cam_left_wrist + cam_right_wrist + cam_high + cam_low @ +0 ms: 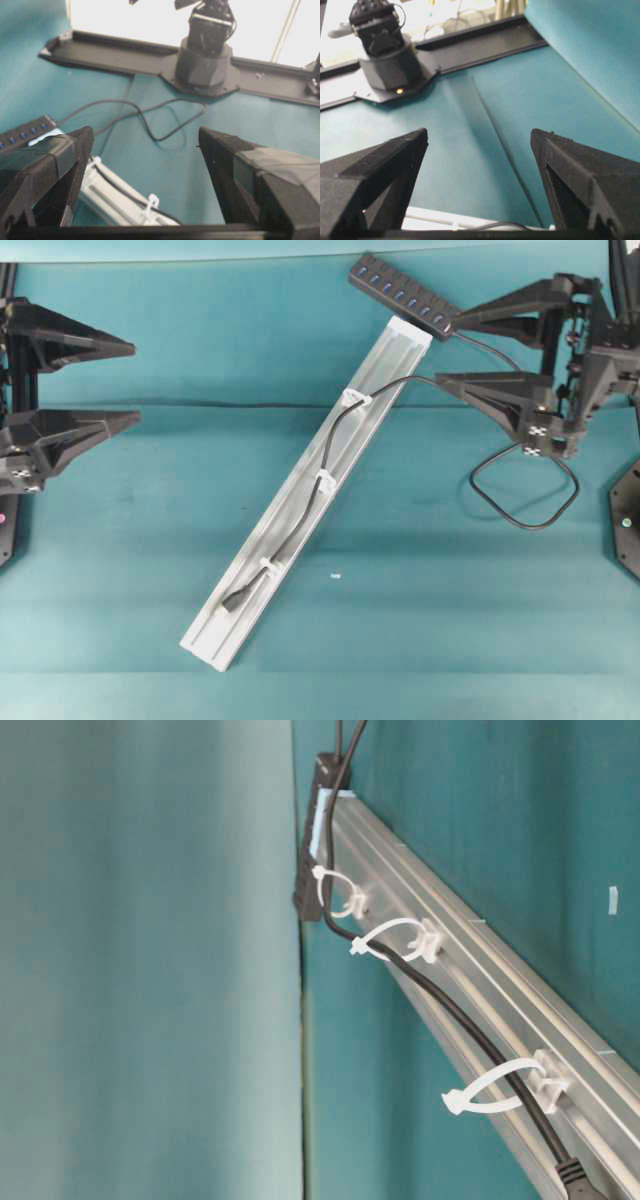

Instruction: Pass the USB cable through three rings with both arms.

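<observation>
The USB cable (322,455) lies along the silver rail (372,425) and runs through all three rings (355,397), (325,480), (270,565). Its plug (232,602) rests just past the lowest ring. In the table-level view the cable (450,1005) passes under each white loop (395,938). My left gripper (135,382) hangs open at the far left, well away from the rail, holding nothing. My right gripper (448,350) is open and empty beside the rail's top end. The wrist views show open jaws on both the left gripper (146,132) and the right gripper (479,134).
The black multi-port hub (405,295) lies at the rail's upper end. Slack cable forms a loop (525,490) on the teal table under the right arm. A small white scrap (335,576) lies right of the rail. The arm bases (205,55), (382,50) stand at the table's sides.
</observation>
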